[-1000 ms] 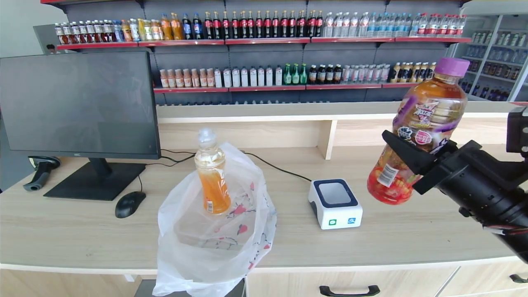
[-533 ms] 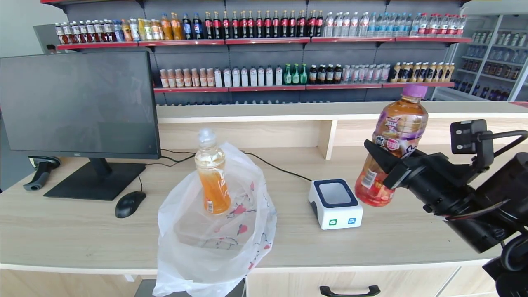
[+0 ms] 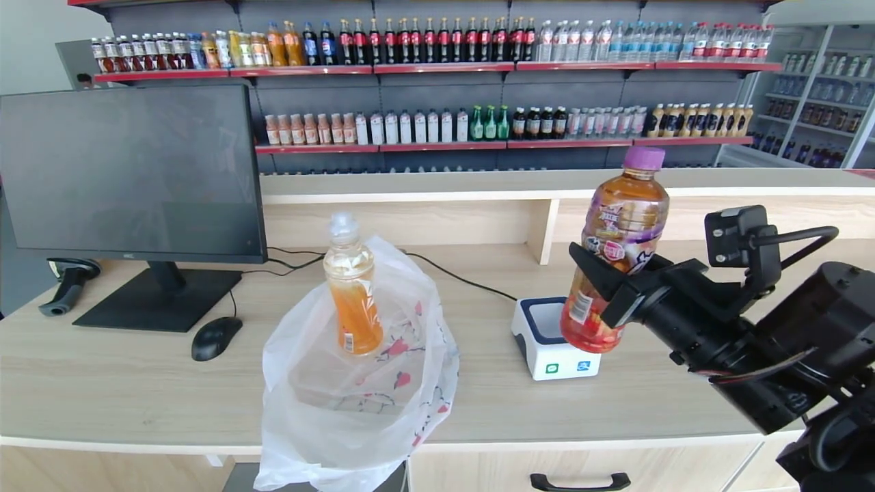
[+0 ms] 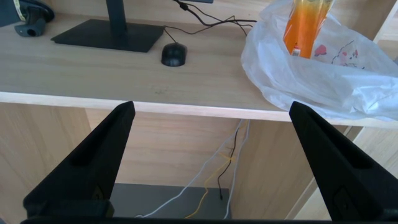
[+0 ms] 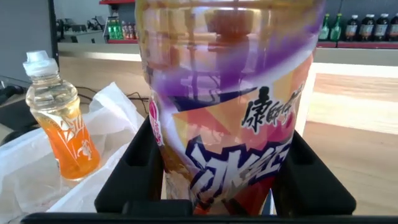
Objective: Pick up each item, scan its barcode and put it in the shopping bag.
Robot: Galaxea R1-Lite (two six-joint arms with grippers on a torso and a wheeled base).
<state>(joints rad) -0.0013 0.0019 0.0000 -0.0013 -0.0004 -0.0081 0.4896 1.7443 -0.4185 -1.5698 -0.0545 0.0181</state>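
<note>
scan step in hand: my right jaws grip the tea bottle (image 3: pixel 625 219) over the scanner (image 3: pixel 547 359), left jaws hang released; next i reckon its barcode must face the window.

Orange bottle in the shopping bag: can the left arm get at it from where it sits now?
Probably not yet: the left gripper sits open, low in front of the counter edge, well short of the orange bottle. It needs raising first.
</note>
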